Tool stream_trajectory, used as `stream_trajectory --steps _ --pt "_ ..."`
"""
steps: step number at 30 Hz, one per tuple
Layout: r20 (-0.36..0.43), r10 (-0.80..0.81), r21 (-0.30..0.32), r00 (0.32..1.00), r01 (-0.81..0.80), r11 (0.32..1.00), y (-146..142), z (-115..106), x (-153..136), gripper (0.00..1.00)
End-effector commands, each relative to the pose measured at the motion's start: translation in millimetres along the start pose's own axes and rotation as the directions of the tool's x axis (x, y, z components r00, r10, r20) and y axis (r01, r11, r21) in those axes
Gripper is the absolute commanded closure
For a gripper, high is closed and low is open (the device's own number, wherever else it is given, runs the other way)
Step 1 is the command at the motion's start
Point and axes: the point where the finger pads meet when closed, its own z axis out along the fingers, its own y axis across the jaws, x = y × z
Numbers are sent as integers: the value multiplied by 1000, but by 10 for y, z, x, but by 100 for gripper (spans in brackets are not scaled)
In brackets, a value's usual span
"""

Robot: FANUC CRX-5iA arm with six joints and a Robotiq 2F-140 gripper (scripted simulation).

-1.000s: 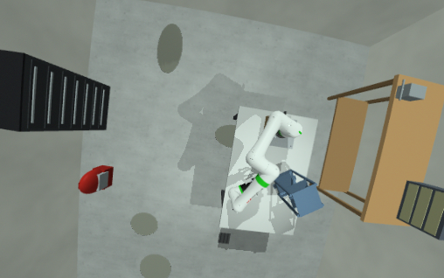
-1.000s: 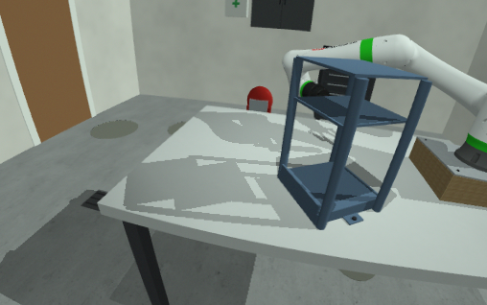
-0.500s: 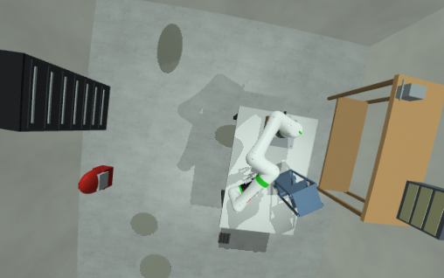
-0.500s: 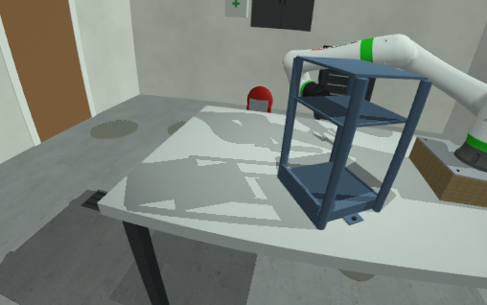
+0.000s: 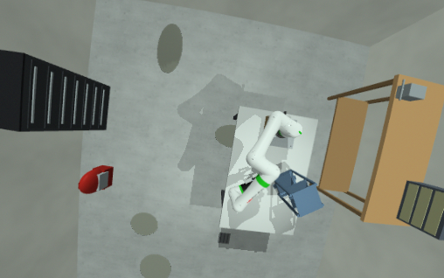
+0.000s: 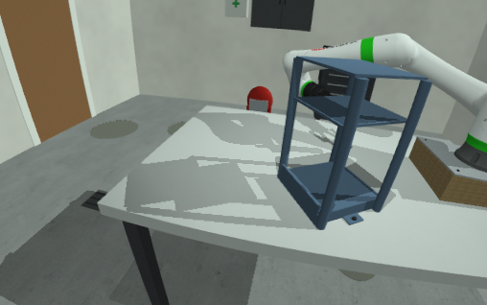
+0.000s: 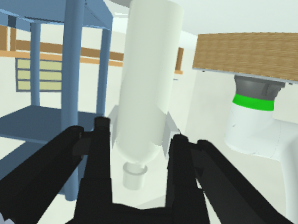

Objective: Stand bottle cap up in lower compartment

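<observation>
1. A green cross is showing on a white sign on the far wall in the exterior view — a symbol, no letters.
2. Small red marks are showing on the white arm near its green band — too small to read.
3. Nothing else is carrying readable text, numbers or brands.

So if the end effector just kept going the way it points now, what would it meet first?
Going by the wrist view, the end effector, shut on the bottle, points past the shelving unit, which stands off to the left. The way ahead looks free, though depth is unclear.
</observation>
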Motion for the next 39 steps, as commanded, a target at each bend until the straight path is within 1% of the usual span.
stream_trajectory --steps 1,8,20,22,37,39 --pt "0 0 0 1000 0 1000 0 24 -1 100" --pt "0 0 0 1000 0 1000 0 70 -1 100" --pt "0 0 0 1000 0 1000 0 242 -1 100" --pt "0 0 0 1000 0 1000 0 242 -1 100" --pt "0 0 0 1000 0 1000 0 583 -1 100" --pt "0 0 0 1000 0 1000 0 583 -1 100"
